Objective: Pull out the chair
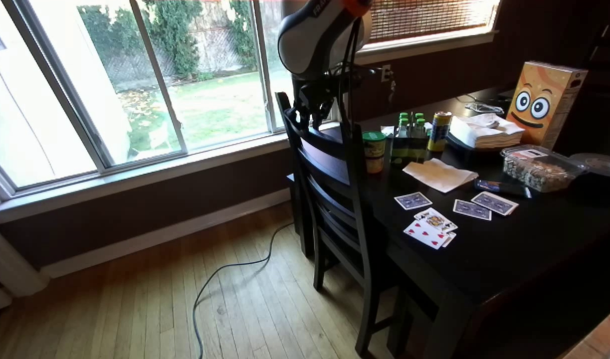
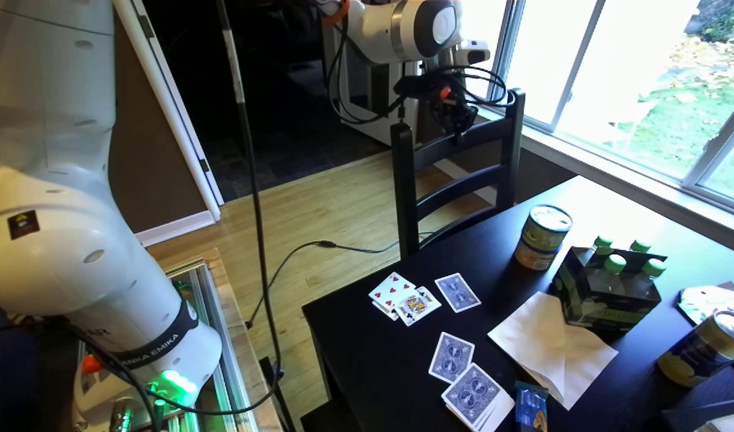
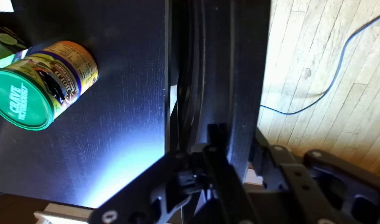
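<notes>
The chair is black wood with a tall slatted back; its seat is mostly hidden under the dark table. In both exterior views the chair back stands upright at the table edge. My gripper points down at the top rail, near the middle; it also shows in an exterior view. In the wrist view the top rail of the chair lies between the fingers of my gripper, one finger against each side. The gripper looks shut on the rail.
On the table near the chair are a green-lidded can, a bottle carrier and playing cards. A cable runs across the wooden floor behind the chair. The window wall is close by.
</notes>
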